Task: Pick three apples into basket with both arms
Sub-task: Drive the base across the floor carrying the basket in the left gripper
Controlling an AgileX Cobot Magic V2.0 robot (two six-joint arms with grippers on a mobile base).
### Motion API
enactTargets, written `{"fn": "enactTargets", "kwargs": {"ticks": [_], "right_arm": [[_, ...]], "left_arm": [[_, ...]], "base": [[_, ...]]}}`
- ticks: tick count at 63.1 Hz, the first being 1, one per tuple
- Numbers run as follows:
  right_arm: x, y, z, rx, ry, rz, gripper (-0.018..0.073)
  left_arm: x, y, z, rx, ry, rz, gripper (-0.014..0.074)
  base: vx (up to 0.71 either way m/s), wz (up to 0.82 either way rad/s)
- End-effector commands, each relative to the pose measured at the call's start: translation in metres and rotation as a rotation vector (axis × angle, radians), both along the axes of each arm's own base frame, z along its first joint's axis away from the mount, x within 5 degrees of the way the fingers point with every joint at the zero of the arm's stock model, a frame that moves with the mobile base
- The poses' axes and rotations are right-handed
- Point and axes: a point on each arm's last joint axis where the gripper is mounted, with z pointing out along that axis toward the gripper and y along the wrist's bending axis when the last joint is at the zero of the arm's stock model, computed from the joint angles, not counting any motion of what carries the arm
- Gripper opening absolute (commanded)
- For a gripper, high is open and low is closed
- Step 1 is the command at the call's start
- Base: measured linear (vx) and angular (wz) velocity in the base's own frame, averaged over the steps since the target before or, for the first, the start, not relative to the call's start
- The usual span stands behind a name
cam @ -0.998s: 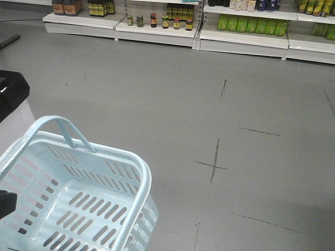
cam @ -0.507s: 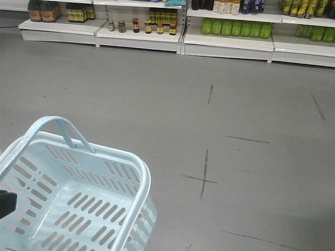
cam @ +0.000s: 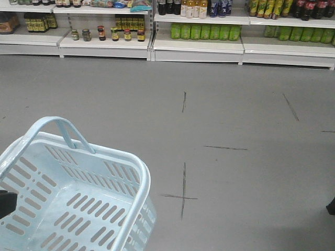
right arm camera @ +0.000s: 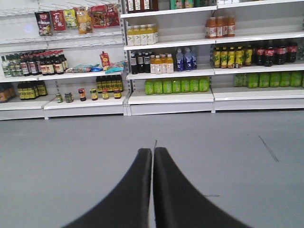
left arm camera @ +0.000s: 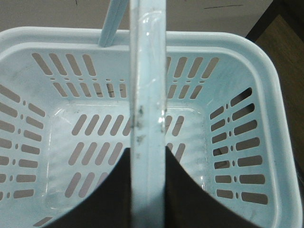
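The basket (cam: 137, 172) fills the front view's lower left, over grey floor (cam: 246, 104). Only our left wrist view shows the left pincer (left arm camera: 147, 154) clamped on its handle (left arm camera: 147, 71). The right pincer (right arm camera: 153, 152) — fingers pressed together, holding nothing — faces stocked shelves (right arm camera: 171, 97).

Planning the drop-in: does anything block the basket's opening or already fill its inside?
The basket is empty inside. Only its own handle crosses the opening's middle, clamped in the left gripper; either side is free.
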Motion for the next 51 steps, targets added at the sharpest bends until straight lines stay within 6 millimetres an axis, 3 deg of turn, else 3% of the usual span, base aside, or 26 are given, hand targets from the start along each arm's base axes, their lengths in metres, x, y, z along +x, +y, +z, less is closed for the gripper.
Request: {"fn": "enactTargets", "kwargs": {"ticks": [1, 51], "right_arm": [[-0.0004, 0.0001, 0.0032, -0.016, -0.078, -0.002, -0.0004], [-0.0004, 0.0001, 0.0032, -0.016, -0.078, -0.002, -0.0004]], "left_arm": [[0.0024, -0.0032, 0.0167, -0.081, -0.101, -0.009, -0.0006], [0.0024, -0.0032, 0.0167, -0.081, -0.101, -0.009, -0.0006]], "base": [[0.29, -0.26], [0.29, -0.31]]}}
